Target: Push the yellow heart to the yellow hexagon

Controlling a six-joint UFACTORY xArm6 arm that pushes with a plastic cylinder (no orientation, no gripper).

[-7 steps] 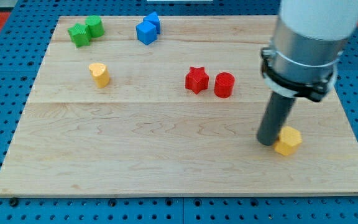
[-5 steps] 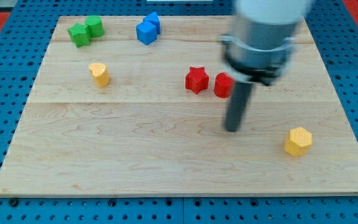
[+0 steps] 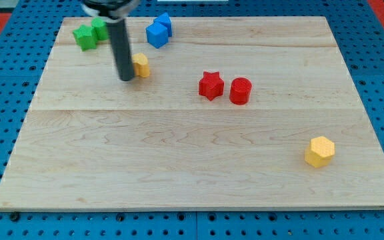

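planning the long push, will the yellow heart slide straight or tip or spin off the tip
The heart looks squat and flat-bottomed, so it probably slides rather than tips. My tip touches its left side low and off-centre, so it may spin away. The hexagon is far, so expect corrections.

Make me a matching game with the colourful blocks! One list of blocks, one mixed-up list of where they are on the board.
Blocks:
1. yellow heart
2. yellow hexagon
3. red star
4. green blocks

Places:
A. the view's top left corner
B. right beside my tip
C. next to the red cylinder
D. alone, near the view's bottom right

Pairs: 1-B, 2-D, 3-C, 4-A
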